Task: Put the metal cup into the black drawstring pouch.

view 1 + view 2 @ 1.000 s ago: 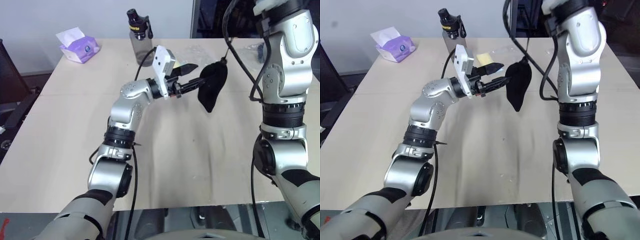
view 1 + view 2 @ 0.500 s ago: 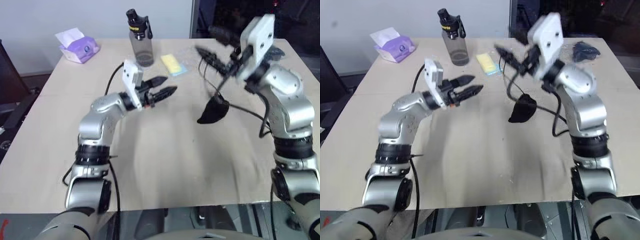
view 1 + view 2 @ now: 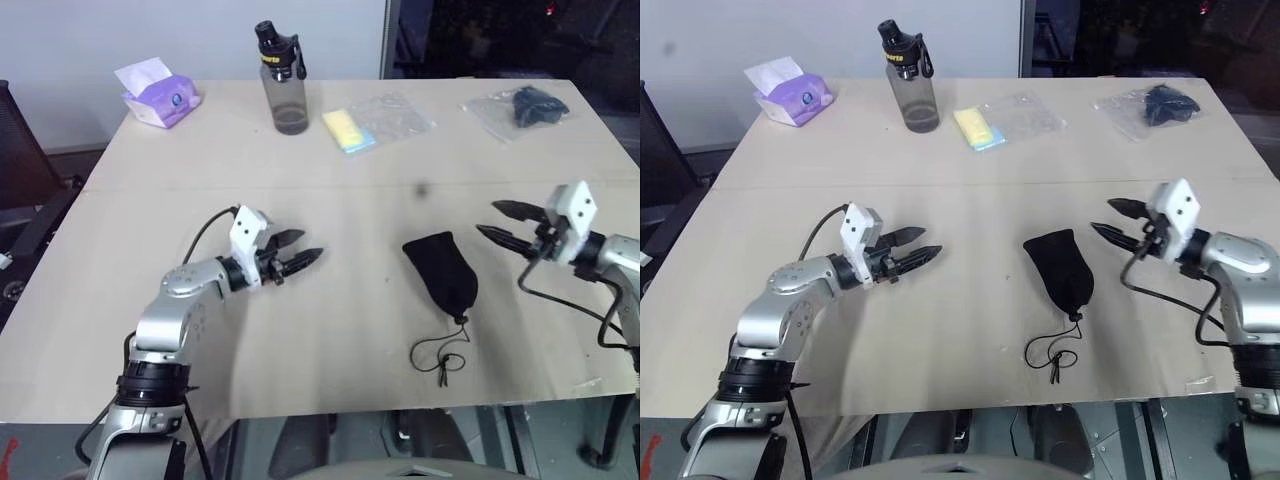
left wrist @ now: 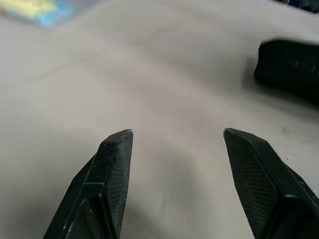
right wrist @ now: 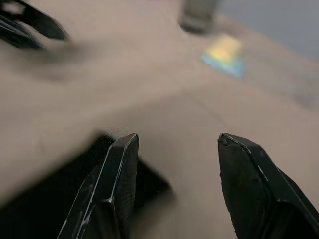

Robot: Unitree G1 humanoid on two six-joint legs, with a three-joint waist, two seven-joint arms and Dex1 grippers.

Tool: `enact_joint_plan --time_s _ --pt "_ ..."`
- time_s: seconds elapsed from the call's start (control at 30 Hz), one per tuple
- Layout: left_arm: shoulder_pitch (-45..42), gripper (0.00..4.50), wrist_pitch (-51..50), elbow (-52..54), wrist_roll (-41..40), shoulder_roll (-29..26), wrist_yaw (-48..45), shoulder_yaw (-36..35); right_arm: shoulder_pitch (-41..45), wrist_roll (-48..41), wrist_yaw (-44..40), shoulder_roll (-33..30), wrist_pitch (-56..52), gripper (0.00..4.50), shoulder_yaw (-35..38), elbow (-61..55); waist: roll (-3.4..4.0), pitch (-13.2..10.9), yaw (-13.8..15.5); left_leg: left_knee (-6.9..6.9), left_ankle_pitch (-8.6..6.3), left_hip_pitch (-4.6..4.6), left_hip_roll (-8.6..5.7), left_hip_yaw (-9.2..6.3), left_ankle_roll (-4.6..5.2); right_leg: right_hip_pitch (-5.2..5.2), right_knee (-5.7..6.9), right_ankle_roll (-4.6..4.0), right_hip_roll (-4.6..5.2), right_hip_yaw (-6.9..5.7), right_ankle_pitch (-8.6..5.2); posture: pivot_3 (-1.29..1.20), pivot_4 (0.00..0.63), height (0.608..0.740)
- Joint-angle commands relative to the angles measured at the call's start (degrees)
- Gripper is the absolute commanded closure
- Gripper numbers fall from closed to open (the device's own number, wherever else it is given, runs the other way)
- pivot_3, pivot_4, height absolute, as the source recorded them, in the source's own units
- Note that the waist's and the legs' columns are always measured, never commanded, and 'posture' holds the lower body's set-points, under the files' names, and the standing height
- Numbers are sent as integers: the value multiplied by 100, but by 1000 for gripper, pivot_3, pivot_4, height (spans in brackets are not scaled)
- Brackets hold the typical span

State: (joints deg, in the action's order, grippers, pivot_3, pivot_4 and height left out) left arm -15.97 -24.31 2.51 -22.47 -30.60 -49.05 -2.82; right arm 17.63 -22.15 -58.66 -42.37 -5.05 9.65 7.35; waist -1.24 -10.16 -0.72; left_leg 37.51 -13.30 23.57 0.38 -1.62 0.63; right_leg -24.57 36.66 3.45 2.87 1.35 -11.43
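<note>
The black drawstring pouch [image 3: 441, 273] lies flat on the table, right of centre, its cord and toggle [image 3: 441, 356] trailing toward the front edge. The metal cup is hidden. My left gripper [image 3: 312, 244] hovers low over the table to the pouch's left, open and empty, pointing toward the pouch [image 4: 291, 67]. My right gripper [image 3: 486, 218] is just right of the pouch, open and empty, pointing left across it. In the right wrist view the pouch [image 5: 35, 209] sits dark beside my right gripper [image 5: 177, 135].
At the back of the table stand a grey bottle with a black cap [image 3: 283, 82], a purple tissue pack [image 3: 157, 92], a yellow item in clear plastic [image 3: 350, 128] and a dark item in a clear bag [image 3: 520, 105].
My right gripper opened and let go of the pouch's cord; the pouch dropped onto the table. Both arms came down and moved apart, the left to the left, the right to the right.
</note>
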Motion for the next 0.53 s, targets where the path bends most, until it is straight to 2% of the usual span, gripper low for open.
enact_joint_plan --time_s 0.03,0.13,0.23,0.27,0.53 --pt "218 1535 323 339 3 -148 -124 -118 -195 -358 -404 -42 394 1974 536 410 0 0 -7 0 0 -4 2 2 0 3 0 0 -2 3 0 0 150 740" --pt "510 1535 652 425 207 -189 -116 6 -435 -692 -807 4 315 1974 766 820 0 0 -5 -1 0 -10 3 8 0 7 -1 0 -2 8 0 0 150 740" --pt "837 1535 899 549 399 -132 -17 139 -568 -698 -1271 70 891 1974 873 1506 2 -1 -4 -3 -1 -32 3 8 0 34 -8 -1 -2 8 -1 0 150 740" --pt "895 1535 928 570 428 -113 16 159 -558 -673 -1394 59 984 1974 867 1719 3 -1 -5 -17 -2 -81 4 12 1 87 -32 -16 -1 8 -11 0 150 740" --pt "963 1535 1055 581 569 -22 149 249 -130 -410 -2010 54 1810 1974 765 3103 4 0 -14 -6 -2 -95 4 31 1 98 -35 -22 -1 24 -13 0 150 740"
